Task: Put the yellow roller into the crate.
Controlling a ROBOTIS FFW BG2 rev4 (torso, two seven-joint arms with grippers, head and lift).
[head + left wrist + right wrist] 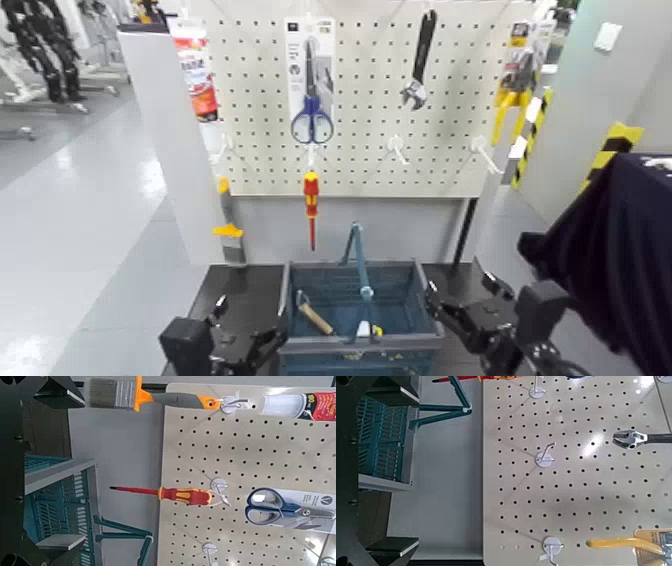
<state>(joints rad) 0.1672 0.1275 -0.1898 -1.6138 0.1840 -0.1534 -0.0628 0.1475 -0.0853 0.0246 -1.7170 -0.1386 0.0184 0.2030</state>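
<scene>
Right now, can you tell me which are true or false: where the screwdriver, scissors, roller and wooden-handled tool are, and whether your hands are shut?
The screwdriver hangs on the pegboard. True.
The scissors lie in the crate. False: they hang on the pegboard.
The wooden-handled tool is in the crate. True.
The yellow roller hangs up. False: it is in the crate.
The left end effector and right end effector are shut. False: both are open, either side of the crate.

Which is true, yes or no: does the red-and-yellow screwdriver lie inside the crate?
No, the screwdriver hangs upright against the pegboard, above the crate.
</scene>
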